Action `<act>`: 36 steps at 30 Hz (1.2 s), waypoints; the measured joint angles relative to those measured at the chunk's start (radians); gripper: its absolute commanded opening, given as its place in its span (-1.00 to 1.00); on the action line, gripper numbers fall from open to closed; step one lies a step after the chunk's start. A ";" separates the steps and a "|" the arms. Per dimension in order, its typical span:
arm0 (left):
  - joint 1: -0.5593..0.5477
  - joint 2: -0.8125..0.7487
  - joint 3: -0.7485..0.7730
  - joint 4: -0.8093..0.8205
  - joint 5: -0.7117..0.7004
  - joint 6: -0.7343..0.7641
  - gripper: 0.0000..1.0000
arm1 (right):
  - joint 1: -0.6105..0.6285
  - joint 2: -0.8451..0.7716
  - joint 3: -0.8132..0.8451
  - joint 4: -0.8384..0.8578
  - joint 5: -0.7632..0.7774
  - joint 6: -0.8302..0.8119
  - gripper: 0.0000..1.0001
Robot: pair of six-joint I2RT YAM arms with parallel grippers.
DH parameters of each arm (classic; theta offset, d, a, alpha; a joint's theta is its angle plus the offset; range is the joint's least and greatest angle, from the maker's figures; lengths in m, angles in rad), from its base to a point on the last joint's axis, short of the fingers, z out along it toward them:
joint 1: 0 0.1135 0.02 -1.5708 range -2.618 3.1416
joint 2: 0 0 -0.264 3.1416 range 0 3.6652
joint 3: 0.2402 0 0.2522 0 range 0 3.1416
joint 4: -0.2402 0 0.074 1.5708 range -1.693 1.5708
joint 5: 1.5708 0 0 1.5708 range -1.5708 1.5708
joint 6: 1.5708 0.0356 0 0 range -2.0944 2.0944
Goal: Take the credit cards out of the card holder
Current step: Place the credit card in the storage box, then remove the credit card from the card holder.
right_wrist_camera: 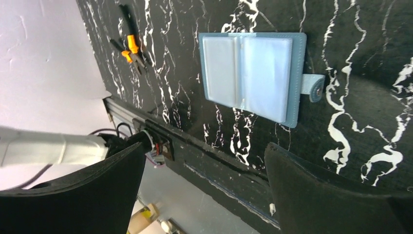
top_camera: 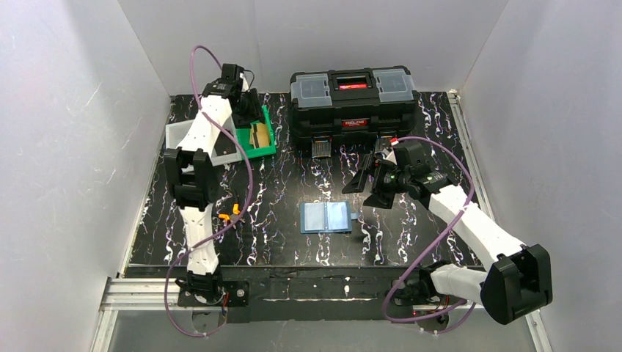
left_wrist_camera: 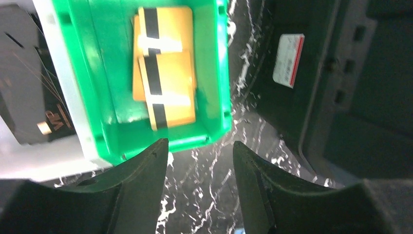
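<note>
The card holder lies spread open and flat on the black marbled table, its light blue inner panels up and its snap tab to the right. Two orange-tan credit cards with black stripes lie overlapping in the green bin. A dark card with gold lettering rests in the white tray beside it. My left gripper hangs open over the bin's near edge with nothing between its fingers. Up and to the right of the holder, my right gripper is wide open and empty.
A big black toolbox stands at the back, close to the right of the green bin. The white tray adjoins the bin on the left. Orange-handled pliers lie near the left arm.
</note>
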 measured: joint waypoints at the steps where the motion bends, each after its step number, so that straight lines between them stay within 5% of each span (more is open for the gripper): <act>1: -0.001 -0.025 -0.031 0.005 0.014 -0.008 0.00 | 0.000 0.001 0.001 -0.002 0.018 0.001 0.97; 19: -0.164 -0.506 -0.563 0.093 0.149 -0.091 0.00 | 0.045 0.109 0.042 -0.059 0.106 -0.023 0.97; 36: -0.232 -0.733 -0.880 0.069 0.121 -0.120 0.00 | 0.301 0.315 0.148 -0.081 0.280 0.048 0.98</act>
